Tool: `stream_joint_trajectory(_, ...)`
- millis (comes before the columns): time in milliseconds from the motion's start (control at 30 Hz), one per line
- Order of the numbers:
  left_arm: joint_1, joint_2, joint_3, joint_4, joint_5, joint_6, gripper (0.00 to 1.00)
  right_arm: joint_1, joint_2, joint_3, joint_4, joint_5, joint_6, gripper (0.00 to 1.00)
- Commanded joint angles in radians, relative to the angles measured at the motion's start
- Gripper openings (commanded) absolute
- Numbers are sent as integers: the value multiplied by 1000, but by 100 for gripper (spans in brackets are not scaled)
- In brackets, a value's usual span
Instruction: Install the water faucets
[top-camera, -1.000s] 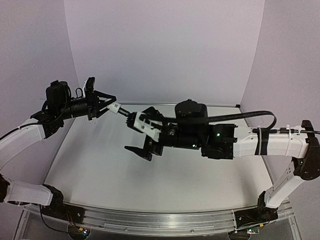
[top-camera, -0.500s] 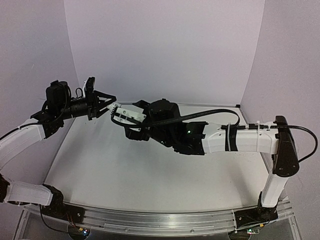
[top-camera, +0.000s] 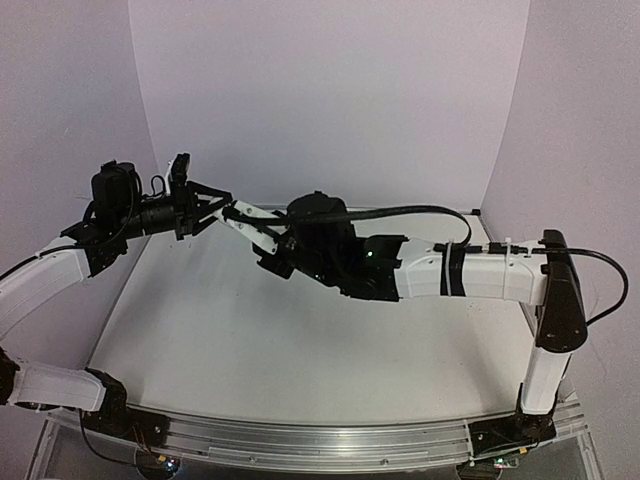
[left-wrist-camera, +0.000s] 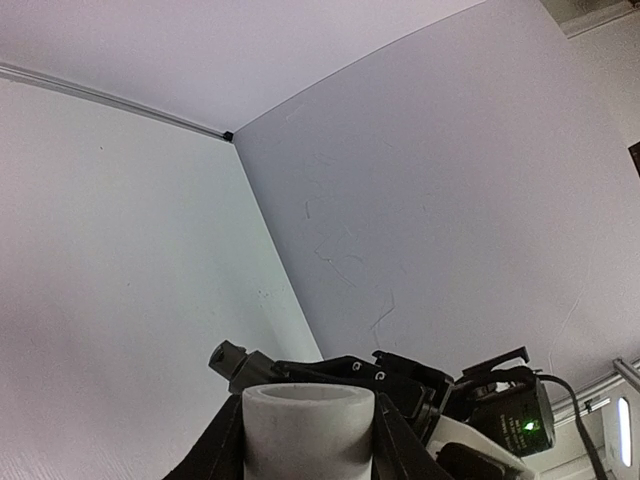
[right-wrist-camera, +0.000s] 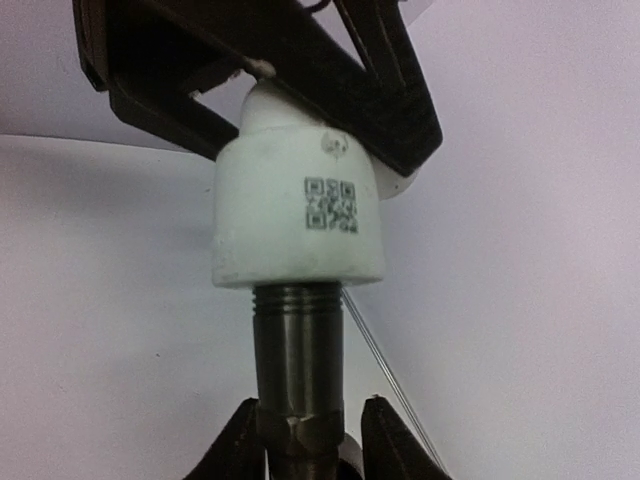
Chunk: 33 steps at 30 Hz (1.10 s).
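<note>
Left claw (left-wrist-camera: 308, 452) clamps the white fitting (right-wrist-camera: 298, 215) while right claw (right-wrist-camera: 305, 440) grips the tap (right-wrist-camera: 298, 345), threads entering it.

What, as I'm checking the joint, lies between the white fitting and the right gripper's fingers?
Only the tap's threaded stem, running from the white fitting down into the right gripper; the right wrist view shows it.
</note>
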Motion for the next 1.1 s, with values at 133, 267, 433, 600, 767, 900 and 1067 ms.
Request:
stream_joint_trajectory(133,5,-31,49,87,31,5,0,-150,-58,122,-171,-637,543,7)
stream_joint_trajectory(267,5,-29,48,101,44,3,0,-268,-49,144,-134,-965,868,0)
stream_joint_trajectory(433,5,-23,44,146,73,-13,0,-405,22,123,180,-1340,1410,0)
stream_joint_trajectory(600,4,-26,37,182,96,-33,0,-486,174,182,485,-1530,1926,0)
stream_joint_trajectory(767,4,-33,37,195,100,-38,0,-518,361,160,1170,-1454,2673,0)
stream_joint_trajectory(900,4,-41,28,207,89,-41,0,-516,493,212,1520,-1327,3004,0)
stream_joint_trajectory(1067,4,-40,24,217,79,-49,0,-519,406,128,1401,-1349,2844,13)
